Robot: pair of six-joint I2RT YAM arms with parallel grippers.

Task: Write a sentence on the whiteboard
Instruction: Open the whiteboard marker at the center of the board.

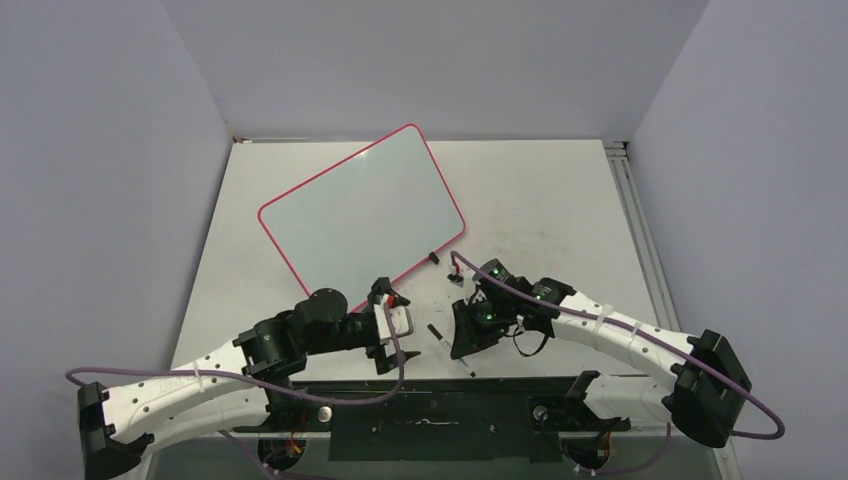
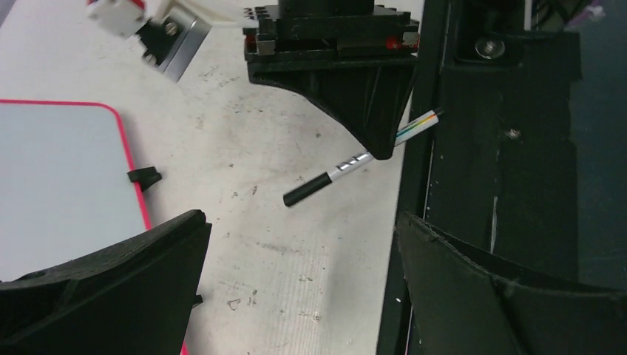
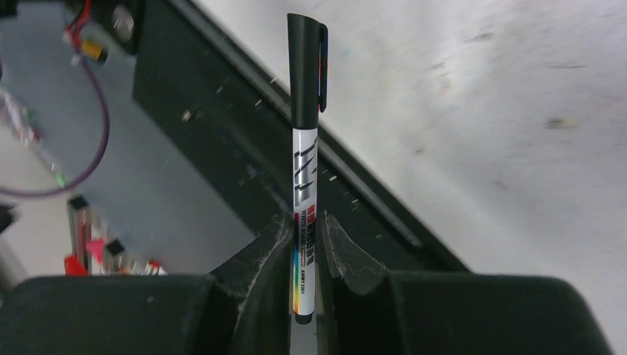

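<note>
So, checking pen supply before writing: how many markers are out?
1: the marker, capped, clamped in the right gripper near the front edge of the table. Arms may hide others.

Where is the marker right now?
The capped marker is pinched in the right end effector; in the top view that is right of centre, by the front edge of the table, before the whiteboard.

I'm looking down on a white tabletop (image 1: 560, 200), scuffed and flecked with small dark marks in the wrist views. Plain grey walls box it in on three sides: a back wall (image 1: 420, 60), a left wall (image 1: 100, 200) and a right wall (image 1: 750, 180). A pale metal rail (image 1: 632, 215) runs along the tabletop's right edge, and a black mounting strip (image 1: 440, 410) crosses its near edge. The light is even and soft, and shadows are faint.
</note>
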